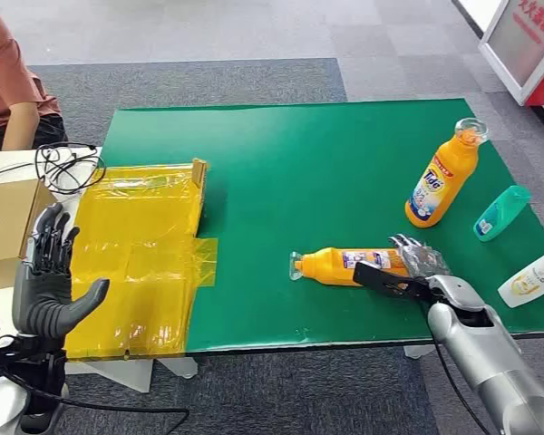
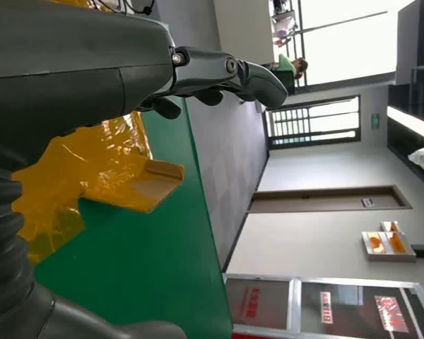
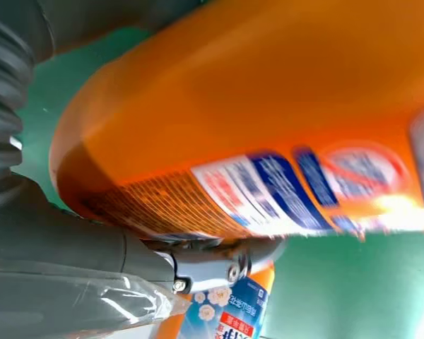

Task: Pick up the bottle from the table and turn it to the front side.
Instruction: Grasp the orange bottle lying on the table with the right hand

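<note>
Orange bottle (image 1: 337,265) lying on its side on green table (image 1: 290,163), clear cap end toward table centre, base end at right hand (image 1: 412,267). Right hand open at bottle base; finger along the printed label in right wrist view. Left hand (image 1: 50,281) raised beside yellow sheet (image 1: 139,263), fingers spread, holding nothing. Second orange bottle (image 1: 443,177) upright, well apart, toward far right.

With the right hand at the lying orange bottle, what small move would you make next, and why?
Probably close the right hand around the lying orange bottle before lifting: the bottle lies flat on the green table, the hand sits at its base end, and the right wrist view shows a finger under its label.
</note>
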Action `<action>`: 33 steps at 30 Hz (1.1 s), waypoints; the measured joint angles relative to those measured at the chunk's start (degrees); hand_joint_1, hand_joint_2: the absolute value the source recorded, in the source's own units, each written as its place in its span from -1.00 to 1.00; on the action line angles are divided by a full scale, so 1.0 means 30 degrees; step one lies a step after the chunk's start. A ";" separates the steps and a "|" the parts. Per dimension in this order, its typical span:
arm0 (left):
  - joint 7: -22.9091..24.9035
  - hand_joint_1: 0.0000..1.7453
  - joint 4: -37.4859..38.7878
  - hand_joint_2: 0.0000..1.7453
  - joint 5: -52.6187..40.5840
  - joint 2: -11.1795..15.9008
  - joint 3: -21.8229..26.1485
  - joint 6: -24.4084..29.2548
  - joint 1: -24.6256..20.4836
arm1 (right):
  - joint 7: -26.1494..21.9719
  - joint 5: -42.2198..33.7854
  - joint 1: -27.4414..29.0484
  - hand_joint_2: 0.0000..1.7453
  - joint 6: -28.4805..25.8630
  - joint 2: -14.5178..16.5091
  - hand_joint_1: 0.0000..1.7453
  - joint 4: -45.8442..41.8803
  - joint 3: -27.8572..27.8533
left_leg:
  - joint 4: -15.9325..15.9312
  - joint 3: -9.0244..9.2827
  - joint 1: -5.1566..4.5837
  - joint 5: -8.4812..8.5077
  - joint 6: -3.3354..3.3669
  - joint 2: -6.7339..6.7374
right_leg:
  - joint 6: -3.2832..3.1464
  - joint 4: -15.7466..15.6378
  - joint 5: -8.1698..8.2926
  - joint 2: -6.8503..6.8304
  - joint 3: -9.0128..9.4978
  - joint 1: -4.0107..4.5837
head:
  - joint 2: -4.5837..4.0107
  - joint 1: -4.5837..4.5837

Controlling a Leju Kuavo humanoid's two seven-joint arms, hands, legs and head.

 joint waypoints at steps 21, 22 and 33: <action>-0.0357 -1.00 0.0007 1.00 -0.0002 0.0195 -0.0067 0.0399 0.0035 | -0.3371 -0.8991 0.1520 1.00 0.0611 0.1033 1.00 -0.1128 -0.2514 | -0.0001 -0.0014 0.0000 0.0015 0.0010 -0.0001 | 0.0003 0.0001 0.0006 -0.0005 -0.0016 0.0001 | 0.0000 0.0002; -0.0424 -1.00 0.0022 1.00 -0.0078 0.0239 -0.0080 0.0544 0.0025 | -0.3782 -1.0318 0.1755 1.00 0.0962 0.1211 1.00 -0.1447 -0.2904 | -0.0001 -0.0015 0.0000 0.0015 0.0010 -0.0002 | 0.0003 0.0001 0.0006 -0.0005 -0.0019 0.0001 | 0.0000 0.0000; -0.1044 -1.00 0.1051 1.00 -0.0503 0.0811 -0.0772 0.1969 -0.0876 | -0.5732 -1.9858 0.3677 1.00 0.2508 0.2669 1.00 -0.5994 -0.4894 | 0.0000 -0.0025 -0.0001 0.0016 0.0010 0.0000 | 0.0003 0.0000 0.0006 -0.0003 -0.0032 -0.0001 | 0.0000 0.0000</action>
